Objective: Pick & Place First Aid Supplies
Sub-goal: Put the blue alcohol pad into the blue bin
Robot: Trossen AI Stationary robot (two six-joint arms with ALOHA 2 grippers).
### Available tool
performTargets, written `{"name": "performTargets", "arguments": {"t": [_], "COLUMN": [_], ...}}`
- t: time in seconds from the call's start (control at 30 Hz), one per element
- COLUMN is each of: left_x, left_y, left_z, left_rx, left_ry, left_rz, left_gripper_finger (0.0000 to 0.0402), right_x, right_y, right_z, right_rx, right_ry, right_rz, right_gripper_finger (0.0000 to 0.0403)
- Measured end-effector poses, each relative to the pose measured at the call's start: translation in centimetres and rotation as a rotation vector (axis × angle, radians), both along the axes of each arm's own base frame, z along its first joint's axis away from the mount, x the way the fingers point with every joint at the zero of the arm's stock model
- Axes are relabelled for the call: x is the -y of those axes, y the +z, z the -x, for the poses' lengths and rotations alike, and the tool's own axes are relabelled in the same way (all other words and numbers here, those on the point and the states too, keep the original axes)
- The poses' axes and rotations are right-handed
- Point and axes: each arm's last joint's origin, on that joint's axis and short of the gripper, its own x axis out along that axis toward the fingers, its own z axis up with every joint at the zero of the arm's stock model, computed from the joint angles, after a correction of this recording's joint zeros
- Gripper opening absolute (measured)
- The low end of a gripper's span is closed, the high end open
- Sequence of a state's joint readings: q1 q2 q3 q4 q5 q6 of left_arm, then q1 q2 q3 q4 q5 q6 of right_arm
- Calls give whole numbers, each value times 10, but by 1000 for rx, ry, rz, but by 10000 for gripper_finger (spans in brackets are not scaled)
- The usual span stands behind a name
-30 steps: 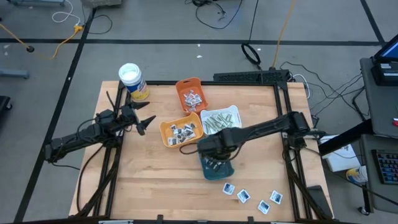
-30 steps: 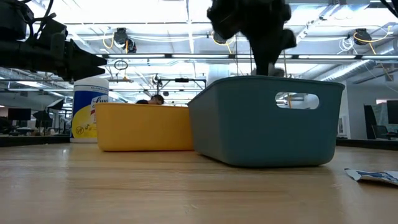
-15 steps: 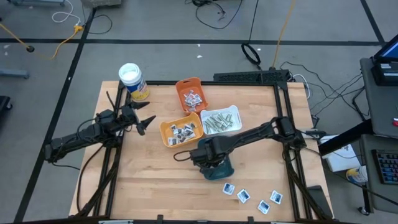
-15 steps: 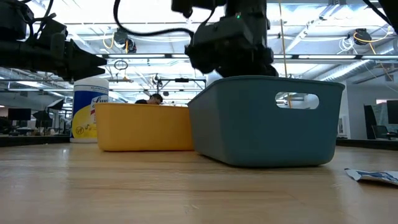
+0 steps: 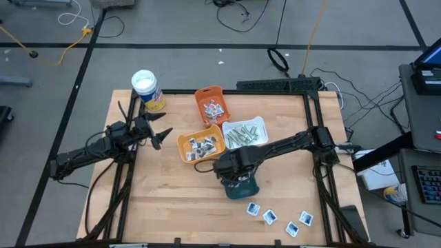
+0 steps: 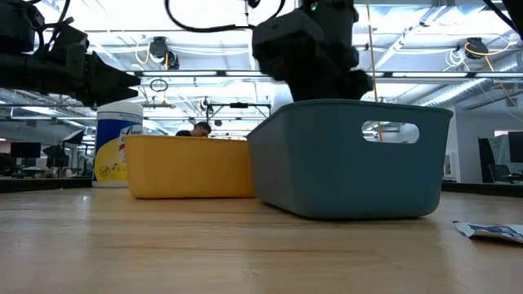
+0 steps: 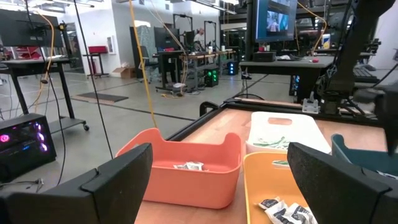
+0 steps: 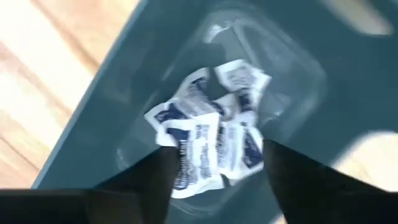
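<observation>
The right gripper hangs directly over the deep teal plastic bin, its dark fingers spread apart with nothing between them, which suits letting a packet drop into the bin rather than setting it down. Below it, a small heap of square white sachets with blue print lies on the bin floor. Four more of the same sachets wait on the bare wooden table, nearer and to the right of the bin, starting just beside it and close to the table's near edge. The yellow tray, white tray and orange tray crowd the far side, so open room lies left and near. The left gripper idles with fingers wide open, just near of the white-lidded canister.
</observation>
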State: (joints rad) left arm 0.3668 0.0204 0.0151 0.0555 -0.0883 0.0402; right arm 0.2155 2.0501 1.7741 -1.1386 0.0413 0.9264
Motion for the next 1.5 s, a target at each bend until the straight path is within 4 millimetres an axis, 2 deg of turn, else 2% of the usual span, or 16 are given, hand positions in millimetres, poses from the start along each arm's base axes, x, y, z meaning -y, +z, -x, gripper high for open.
{"name": "performTargets", "arguments": {"t": [0.13,0.3,0.4,0.5,0.57,0.6,0.67,0.9,1.2,1.37,1.5], "left_x": [0,0,0,0,0,0,0,0,0,0,0], "left_y": [0,0,0,0,0,0,0,0,0,0,0], "left_z": [0,0,0,0,0,0,0,0,0,0,0], "left_rx": [0,0,0,0,0,0,0,0,0,0,-1], "left_ry": [0,0,0,0,0,0,0,0,0,0,0], "left_rz": [0,0,0,0,0,0,0,0,0,0,0], "left_gripper_finger": [379,379,379,379,379,379,379,379,379,379,379], "right_x": [4,6,6,2,2,3,4,1,-8,-9,-19], "right_y": [11,18,19,19,19,19,18,18,18,30,29], "right_z": [9,14,13,6,6,9,17,17,21,45,77], "right_rx": [-10,2,18,74,81,50,-27,-25,-38,-48,-76], "right_ry": [-98,-135,-138,-34,-107,-176,-201,-32,-1,-63,-148], "right_rz": [5,1,-9,-87,-75,-61,-29,-39,-25,-9,2], "right_gripper_finger": [286,309,310,307,303,300,295,286,286,286,286]}}
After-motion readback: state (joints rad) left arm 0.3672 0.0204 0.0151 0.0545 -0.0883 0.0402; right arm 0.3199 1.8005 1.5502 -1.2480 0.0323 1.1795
